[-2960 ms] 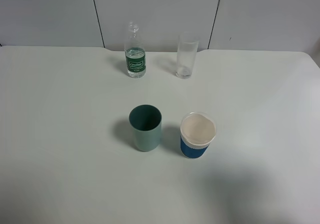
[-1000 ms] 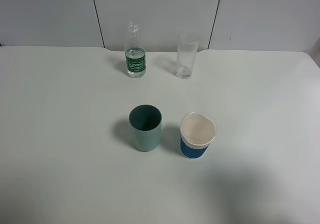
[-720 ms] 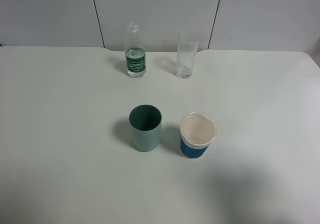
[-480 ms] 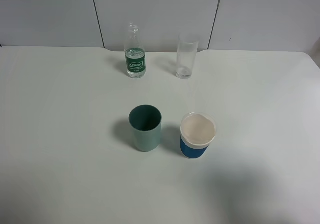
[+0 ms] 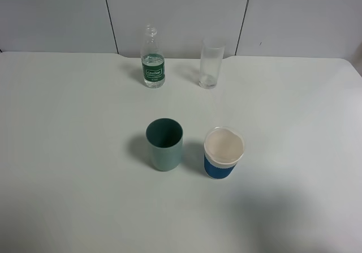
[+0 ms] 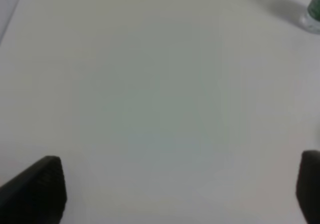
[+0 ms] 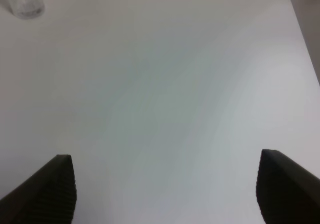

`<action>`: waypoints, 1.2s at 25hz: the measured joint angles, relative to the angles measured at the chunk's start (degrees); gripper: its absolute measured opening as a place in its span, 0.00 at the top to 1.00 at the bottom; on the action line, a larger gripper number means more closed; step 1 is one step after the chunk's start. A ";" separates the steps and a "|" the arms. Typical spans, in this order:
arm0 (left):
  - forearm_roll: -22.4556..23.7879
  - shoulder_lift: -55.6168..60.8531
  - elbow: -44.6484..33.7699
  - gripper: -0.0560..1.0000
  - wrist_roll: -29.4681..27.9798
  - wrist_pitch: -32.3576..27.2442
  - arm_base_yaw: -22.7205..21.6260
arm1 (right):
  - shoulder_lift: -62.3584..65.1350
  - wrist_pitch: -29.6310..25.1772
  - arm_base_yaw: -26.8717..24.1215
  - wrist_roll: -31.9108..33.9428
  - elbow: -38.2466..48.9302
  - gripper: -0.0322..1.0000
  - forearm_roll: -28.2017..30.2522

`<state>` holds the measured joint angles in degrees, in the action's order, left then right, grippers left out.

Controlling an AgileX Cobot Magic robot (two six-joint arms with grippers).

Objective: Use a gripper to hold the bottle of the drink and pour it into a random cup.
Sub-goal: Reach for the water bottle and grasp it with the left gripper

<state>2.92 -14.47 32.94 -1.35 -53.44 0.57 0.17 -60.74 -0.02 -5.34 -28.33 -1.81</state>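
Left gripper (image 6: 180, 161): jaws wide apart, empty. Right gripper (image 7: 165, 159): same. Bottle (image 5: 153, 66) upright at far edge of table (image 5: 68, 151), left of glass (image 5: 211, 66), well apart from both grippers.

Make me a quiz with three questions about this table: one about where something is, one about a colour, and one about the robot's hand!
1. What stands in the back row with the bottle?
A) tall clear glass
B) teal cup
C) paper cup

2. What colour is the bottle's label?
A) red
B) green
C) yellow

3. How is the left gripper?
A) open and empty
B) shut on the bottle
C) shut on a cup

Answers:
1 A, the glass stands level with the bottle near the wall.
2 B, a green band wraps the bottle.
3 A, its jaws stand wide apart with only bare table between them.
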 joint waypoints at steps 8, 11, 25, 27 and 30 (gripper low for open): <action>-4.73 -15.23 0.11 0.09 8.07 4.66 0.00 | 0.00 0.00 0.00 0.00 0.00 0.25 0.00; -5.21 -20.14 0.11 0.09 10.23 7.38 0.00 | 0.00 0.00 0.00 0.00 0.00 0.25 0.00; -4.34 -37.77 0.11 0.09 14.36 20.67 8.72 | 0.00 0.00 0.00 0.00 0.00 0.25 0.00; -3.31 -40.66 0.11 0.10 14.48 21.96 11.00 | 0.00 0.00 0.00 0.00 0.00 0.25 0.00; -2.92 -44.61 0.11 0.11 14.60 25.24 14.03 | 0.00 0.00 0.00 0.00 0.00 0.25 0.00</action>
<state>0.00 -59.07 33.06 13.25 -28.20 14.60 0.17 -60.74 -0.02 -5.34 -28.33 -1.81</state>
